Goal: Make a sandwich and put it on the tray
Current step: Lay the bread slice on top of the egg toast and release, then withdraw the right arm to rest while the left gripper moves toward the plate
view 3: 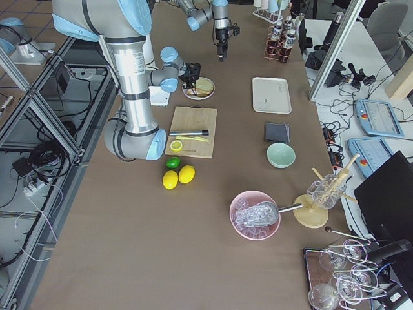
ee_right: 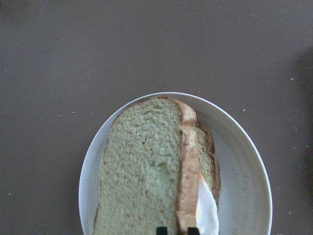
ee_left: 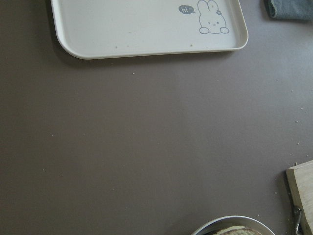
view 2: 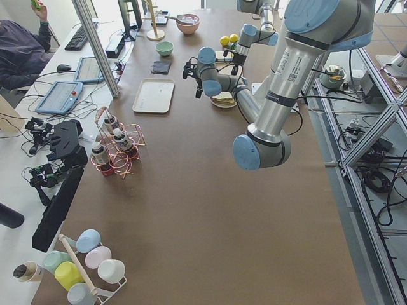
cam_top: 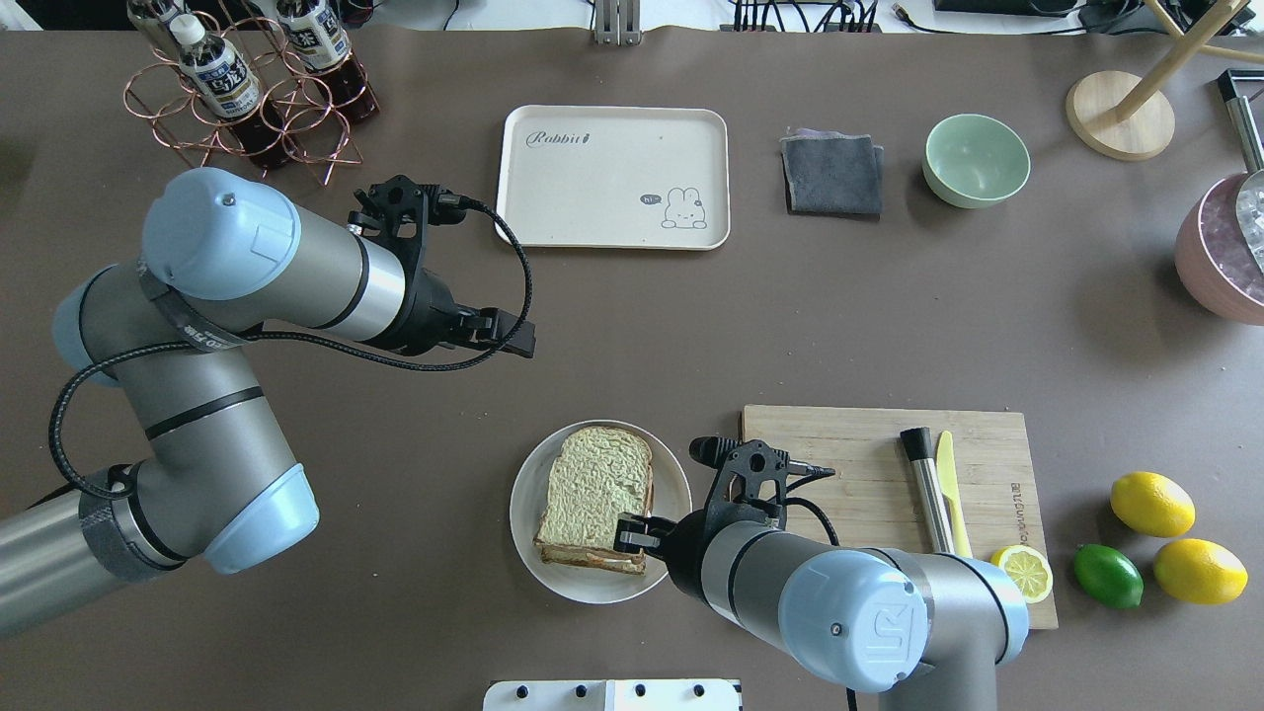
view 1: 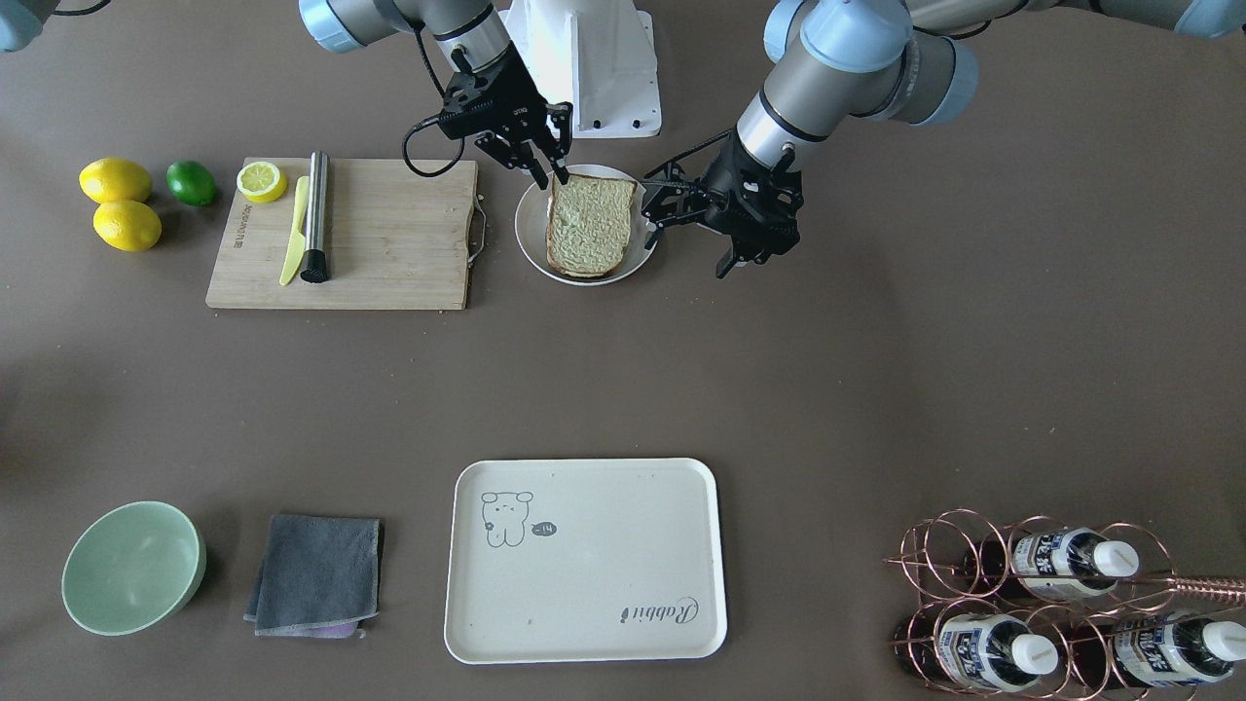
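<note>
Closest to the robot, the right gripper (view 1: 551,179) is down at the near edge of the dish (view 1: 531,241). Its fingers (ee_right: 161,230) are opening by the near edge of the sandwich (view 1: 589,224) at its top slice. The sandwich lies flat in the dish and looks assembled. The upper slice sits a little askew over the lower one, and the egg (ee_right: 208,215) shows white along the open side. Just past the dish, the left gripper (view 1: 650,206) hangs above the table on the robot's left. Its fingers are spread and hold nothing, and its wrist view shows mostly bare table, with parts of the tray, the cloth and the cutting board, and a sliver of the dish rim. Farthest out, well apart from the dish across open table, lies the tray (view 1: 604,574), with nothing on it. So the stacking step looks to be at or near its end, and the transfer is not yet done. The next move calls for a grip that takes in both slices and the egg, since a hold on the top slice alone would peel it off. Then comes a level lift clear of the dish rim and a carry out to the tray, perhaps with the left gripper steadying the stack from the other side.
</note>
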Tool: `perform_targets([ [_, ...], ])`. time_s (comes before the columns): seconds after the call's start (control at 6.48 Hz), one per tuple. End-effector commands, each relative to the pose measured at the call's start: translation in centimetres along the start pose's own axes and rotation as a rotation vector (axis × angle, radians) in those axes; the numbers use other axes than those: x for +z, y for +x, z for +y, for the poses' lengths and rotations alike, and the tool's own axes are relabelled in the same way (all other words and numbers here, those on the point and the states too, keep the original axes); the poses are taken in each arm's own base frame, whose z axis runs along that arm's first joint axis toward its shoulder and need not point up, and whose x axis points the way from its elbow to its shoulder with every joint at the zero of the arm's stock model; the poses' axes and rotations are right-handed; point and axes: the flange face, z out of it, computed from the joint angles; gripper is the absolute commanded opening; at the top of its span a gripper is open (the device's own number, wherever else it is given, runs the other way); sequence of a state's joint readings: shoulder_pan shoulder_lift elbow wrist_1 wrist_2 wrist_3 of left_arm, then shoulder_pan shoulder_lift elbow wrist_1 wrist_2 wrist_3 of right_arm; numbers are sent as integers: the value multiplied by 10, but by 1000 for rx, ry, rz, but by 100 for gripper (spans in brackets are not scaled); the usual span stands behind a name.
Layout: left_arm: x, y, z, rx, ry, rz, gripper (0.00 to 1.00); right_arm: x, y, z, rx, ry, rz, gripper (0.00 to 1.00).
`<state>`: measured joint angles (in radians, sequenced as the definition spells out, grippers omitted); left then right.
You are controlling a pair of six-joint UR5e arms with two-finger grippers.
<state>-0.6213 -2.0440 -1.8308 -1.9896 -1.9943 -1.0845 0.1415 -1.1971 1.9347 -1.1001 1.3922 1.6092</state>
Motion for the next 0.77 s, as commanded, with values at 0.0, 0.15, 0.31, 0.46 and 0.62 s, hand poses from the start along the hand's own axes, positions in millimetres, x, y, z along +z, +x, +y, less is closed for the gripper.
perform_targets([
  [0.0, -1, 2, 1, 0, 0, 3, 99, -19, 13, -41, 18, 36, 37, 100],
  [0.15, 2, 3, 4, 0, -5, 4, 99, -34, 25, -81, 51, -3, 156, 100],
  [0.31, 11, 0, 15, -2, -21, -7, 99, -40, 41, -129, -21, -34, 234, 100],
  [0.46, 14, -2, 18, -7, -31, -12, 99, -58, 91, -193, -66, -63, 322, 100],
  [0.62, 25, -8, 33, -8, -56, -24, 99, -83, 140, -256, -130, -128, 347, 100],
])
